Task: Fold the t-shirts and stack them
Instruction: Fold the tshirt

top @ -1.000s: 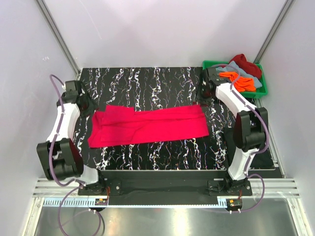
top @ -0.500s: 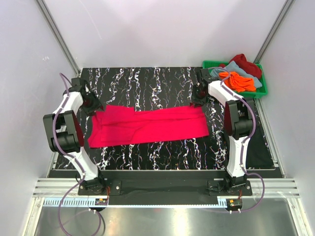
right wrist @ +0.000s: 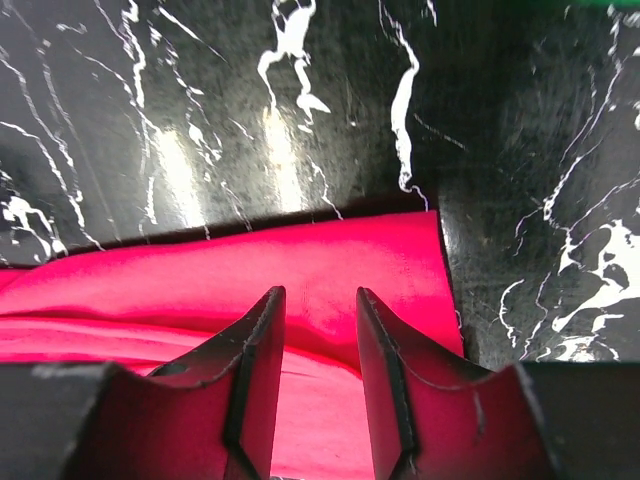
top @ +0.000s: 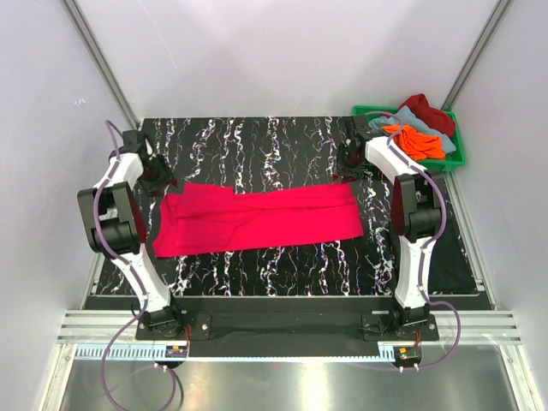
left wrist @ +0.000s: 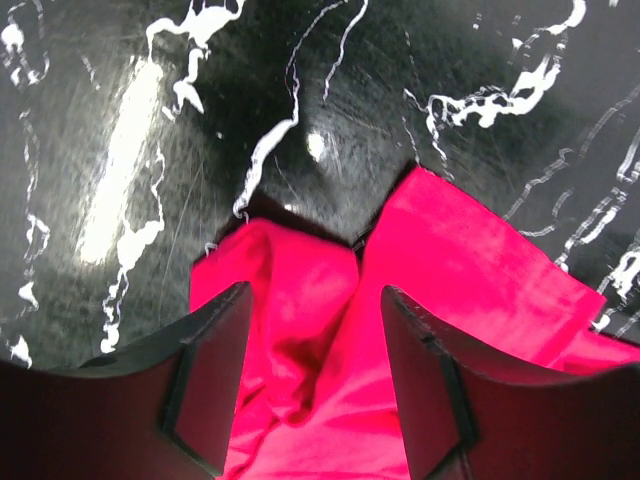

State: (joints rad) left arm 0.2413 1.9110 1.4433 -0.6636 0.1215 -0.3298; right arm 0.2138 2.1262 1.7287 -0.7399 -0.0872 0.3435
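Left gripper [left wrist: 315,297] gapes wide and right gripper [right wrist: 320,295] narrower, both astride far corners of the pinkish-red t-shirt [top: 257,218]: best seat low, pinch evenly, lift together.

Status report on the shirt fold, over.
Left gripper and right gripper open, over far corners of the red shirt. It lies in a flat strip. Spare shirts in green crate, off to the side.
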